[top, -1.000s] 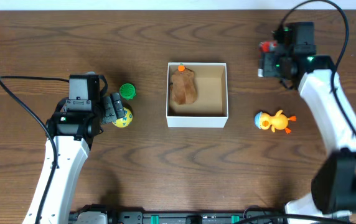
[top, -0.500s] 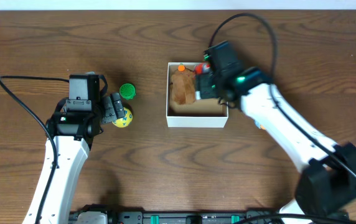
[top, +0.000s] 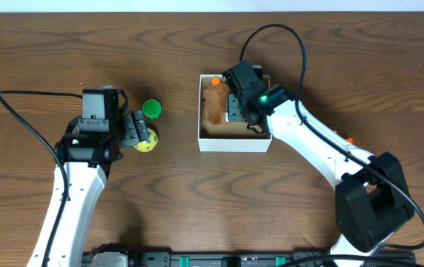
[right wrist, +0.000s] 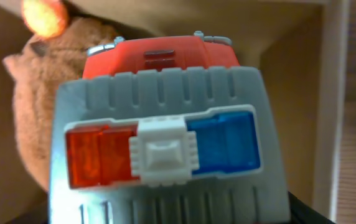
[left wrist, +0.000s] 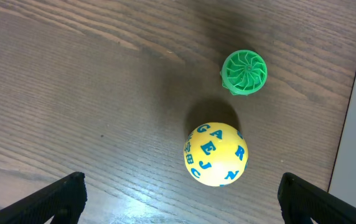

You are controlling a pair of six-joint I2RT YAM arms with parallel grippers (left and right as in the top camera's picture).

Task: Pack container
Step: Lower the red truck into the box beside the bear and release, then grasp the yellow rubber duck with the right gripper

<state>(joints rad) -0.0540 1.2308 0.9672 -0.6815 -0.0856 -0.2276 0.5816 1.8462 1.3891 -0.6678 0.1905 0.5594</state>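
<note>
Left side of the tabletop: the left gripper (top: 134, 130) hangs wide open with nothing in it, right by a yellow ball (left wrist: 215, 154), and a green cap (left wrist: 244, 73) sits just past that. The box (top: 234, 143) is mid-tabletop, nearer the far edge, with a brown plush (top: 216, 111) inside. The right gripper (top: 234, 105) is over the box and looks clamped on a toy car (right wrist: 165, 143).

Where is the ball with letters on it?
Find the white box in the middle, then look left. Two small toys sit there; the ball is yellow with blue letters, unlike the plain green ridged disc next to it.
</note>
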